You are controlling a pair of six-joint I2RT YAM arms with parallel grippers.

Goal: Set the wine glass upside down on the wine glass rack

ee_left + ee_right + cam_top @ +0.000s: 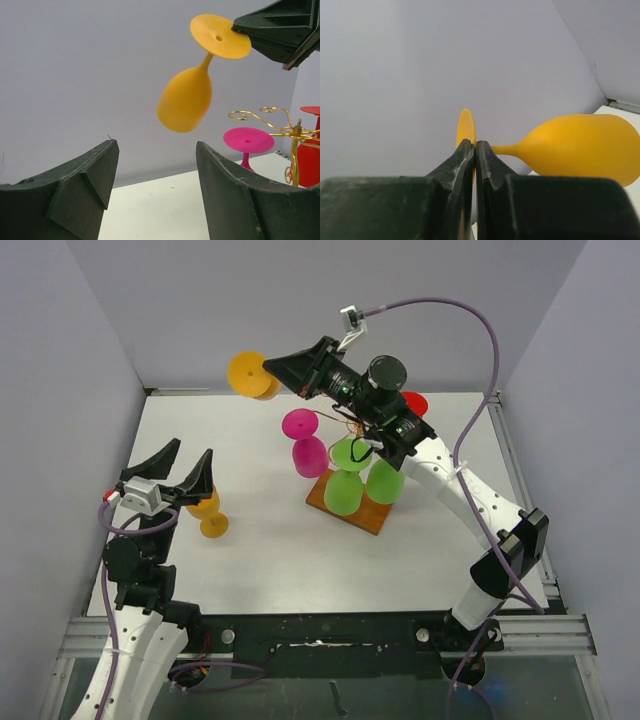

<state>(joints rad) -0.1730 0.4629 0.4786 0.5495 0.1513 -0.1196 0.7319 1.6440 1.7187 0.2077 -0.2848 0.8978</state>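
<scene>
An orange wine glass hangs in the air, foot up and bowl down, near the back wall, left of the rack. My right gripper is shut on the rim of its foot disc. In the left wrist view the glass's bowl tilts down and to the left. The wine glass rack, gold wire arms on a brown wooden base, stands mid-table. My left gripper is open with nothing between its fingers, above the table's left side.
A pink glass, two green glasses and a red one are on the rack. Another orange glass sits on the table just under my left gripper. Grey walls enclose the table on three sides.
</scene>
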